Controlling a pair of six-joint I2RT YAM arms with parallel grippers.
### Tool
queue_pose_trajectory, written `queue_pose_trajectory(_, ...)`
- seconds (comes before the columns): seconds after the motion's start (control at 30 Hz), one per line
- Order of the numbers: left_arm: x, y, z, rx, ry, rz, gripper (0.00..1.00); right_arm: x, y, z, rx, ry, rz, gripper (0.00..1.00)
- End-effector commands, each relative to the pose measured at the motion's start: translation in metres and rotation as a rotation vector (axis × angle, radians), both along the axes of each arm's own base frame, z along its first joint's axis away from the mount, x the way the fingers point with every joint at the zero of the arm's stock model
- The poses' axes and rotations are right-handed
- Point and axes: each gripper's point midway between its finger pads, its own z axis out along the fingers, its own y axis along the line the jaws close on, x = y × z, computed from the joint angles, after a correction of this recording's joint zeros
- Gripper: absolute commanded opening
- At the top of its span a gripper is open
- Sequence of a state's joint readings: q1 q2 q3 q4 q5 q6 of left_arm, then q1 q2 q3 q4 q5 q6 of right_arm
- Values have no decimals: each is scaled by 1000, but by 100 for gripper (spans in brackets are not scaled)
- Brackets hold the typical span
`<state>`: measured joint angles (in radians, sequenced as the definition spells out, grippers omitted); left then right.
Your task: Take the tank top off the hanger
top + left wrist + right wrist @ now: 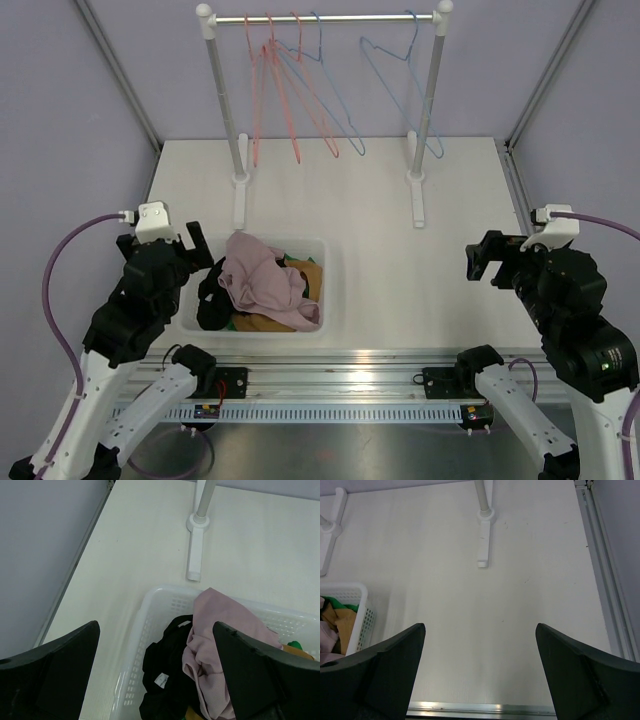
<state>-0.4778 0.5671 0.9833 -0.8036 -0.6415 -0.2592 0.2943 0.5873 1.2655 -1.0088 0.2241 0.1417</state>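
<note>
Several red and blue wire hangers (255, 100) hang bare on the rail (325, 18) of the white rack at the back. No garment hangs on any of them. A crumpled pink ribbed top (262, 280) (225, 620), which looks like the tank top, lies on the pile in the white basket (332, 268). My left gripper (196, 246) (155, 625) stands open above the basket's left end, holding nothing. At the right, my right gripper (480, 262) (480, 626) is open over bare table, also holding nothing.
In the basket (145, 610) (362, 615) a black garment (167, 655) lies beside the pink one, with orange cloth (308, 275) and a bit of green under them. The rack's two white feet (416, 200) stand on the table behind the basket. Grey walls close in both sides.
</note>
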Motion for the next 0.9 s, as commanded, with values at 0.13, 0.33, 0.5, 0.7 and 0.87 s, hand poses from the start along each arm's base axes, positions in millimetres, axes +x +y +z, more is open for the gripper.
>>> queue_pose_trajectory(0.13,14,-2,5,-43,-44,-26,99,0,-7,15,-17,-91,-20,99)
queue_pose_trajectory(0.33,14,-2,7,-49,-57,-32,99,5,-3,11,-13,-67,-7,100)
queue_pose_trajectory(0.5,14,-1,6,-48,-56,-30,99,8,1,10,-5,-55,2,99)
queue_pose_trajectory(0.7,15,-2,7,-51,-63,-30,99,12,7,13,19,-66,18,99)
queue_pose_trajectory(0.87,14,0,9,-52,-73,-21,99,16,11,11,36,-59,31,100)
